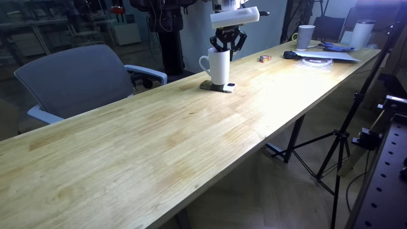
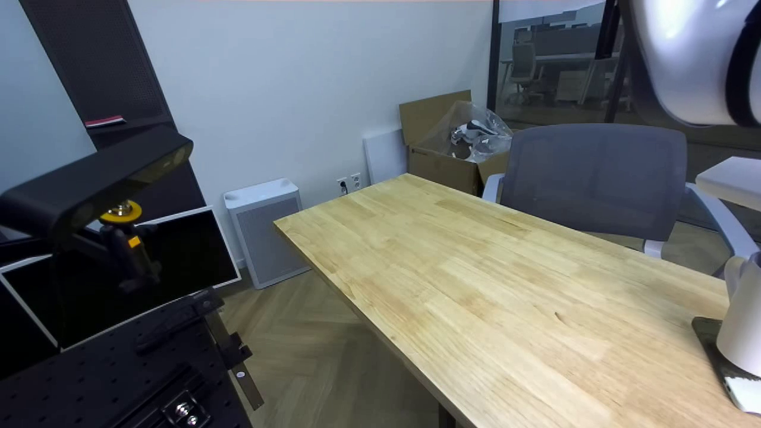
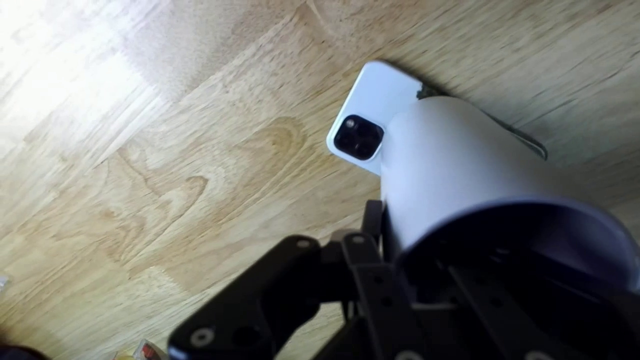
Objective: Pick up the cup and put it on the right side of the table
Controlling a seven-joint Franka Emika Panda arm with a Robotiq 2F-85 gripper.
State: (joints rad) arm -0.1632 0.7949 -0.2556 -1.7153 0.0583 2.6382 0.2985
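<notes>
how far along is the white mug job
Done: the gripper is at the white mug, one finger outside its wall, one inside. In hand: the grip, apparently closed on that wall. Left, likely: the mug is over a phone, touching or not I can't tell, so it needs setting down there and releasing.

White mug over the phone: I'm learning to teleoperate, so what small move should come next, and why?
Opening the gripper once the mug rests on the phone seems best. The gripper looks shut on the wall of the mug, one finger inside, one outside, and the mug's base is over the phone; whether they touch is hard to tell. Letting go before moving off would likely avoid dragging the phone sideways.
</notes>
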